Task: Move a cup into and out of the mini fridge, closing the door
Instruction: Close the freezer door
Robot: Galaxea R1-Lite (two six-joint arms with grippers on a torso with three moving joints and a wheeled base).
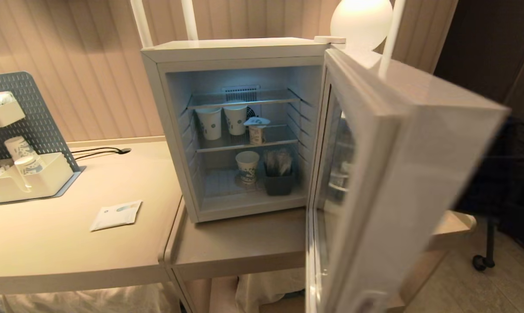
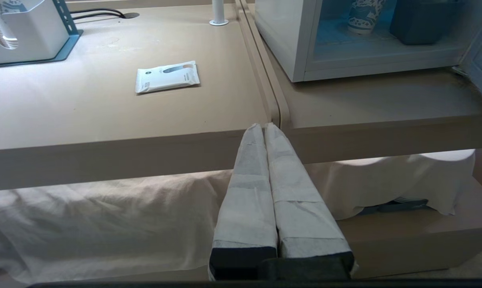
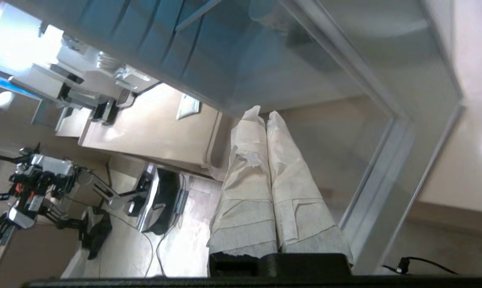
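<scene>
The white mini fridge (image 1: 235,48) stands open on the lower table (image 1: 244,243). Its door (image 1: 401,174) is swung out to the right, toward me, and looks blurred. The cup (image 1: 257,131), small and white with a flat lid, sits on the middle wire shelf beside two paper cups. Neither arm shows in the head view. My right gripper (image 3: 263,114) is shut and empty, its taped fingertips close against the door's glass (image 3: 305,80), near the frame (image 3: 385,180). My left gripper (image 2: 263,127) is shut and empty, held low in front of the table edge.
Patterned paper cups (image 1: 210,123) stand on the middle shelf, and another one (image 1: 247,166) with a dark bin (image 1: 279,182) on the fridge floor. A white packet (image 1: 116,215) and a pegboard organiser (image 1: 27,174) sit on the left table. A lamp (image 1: 361,19) glows behind.
</scene>
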